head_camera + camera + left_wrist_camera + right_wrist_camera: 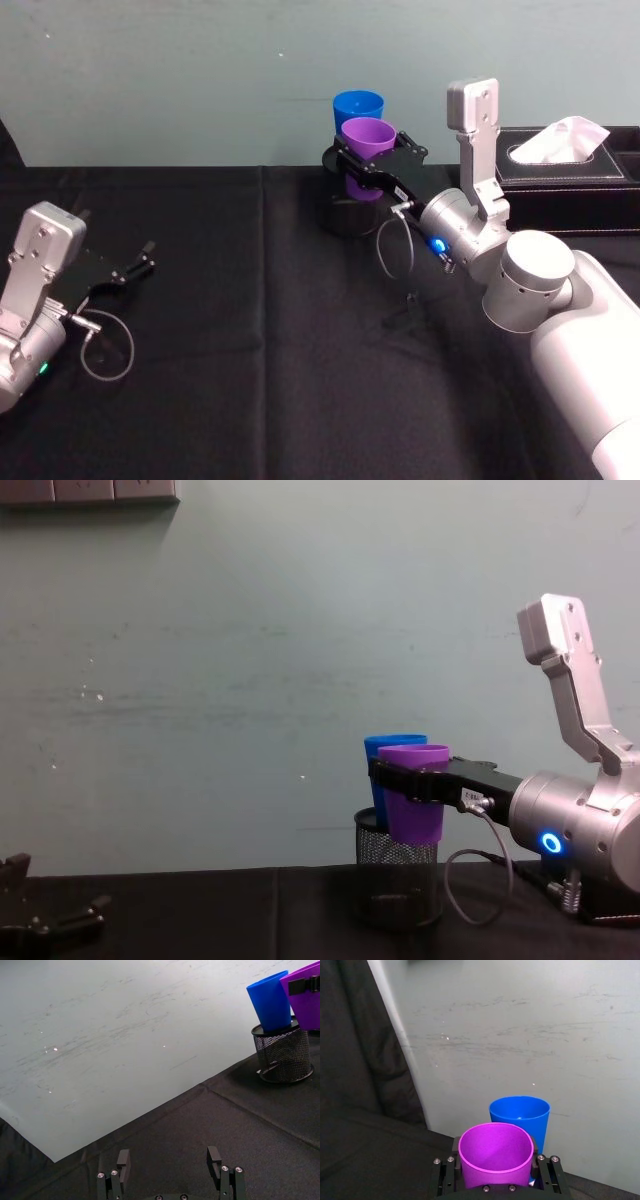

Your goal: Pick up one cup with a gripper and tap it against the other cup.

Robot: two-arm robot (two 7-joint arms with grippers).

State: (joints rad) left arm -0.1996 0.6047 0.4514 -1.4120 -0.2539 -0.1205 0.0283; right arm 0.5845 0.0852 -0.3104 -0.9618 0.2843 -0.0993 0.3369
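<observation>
The purple cup [367, 133] hangs in the air with my right gripper [372, 165] shut around its wall, fingers on either side just below the rim [495, 1180]. Right behind it the blue cup [358, 106] stands upright on an upturned black mesh pen holder [345, 215]. In the chest view the purple cup [412, 800] overlaps the blue cup [383, 746] above the holder [400, 880]; I cannot tell whether they touch. My left gripper [125, 268] rests open low over the cloth at the left, empty [168, 1162].
A black tissue box [570, 175] with a white tissue sticking out stands at the back right, just behind my right arm. Black cloth [260, 340] covers the table, and a pale wall [180, 70] runs close behind the cups.
</observation>
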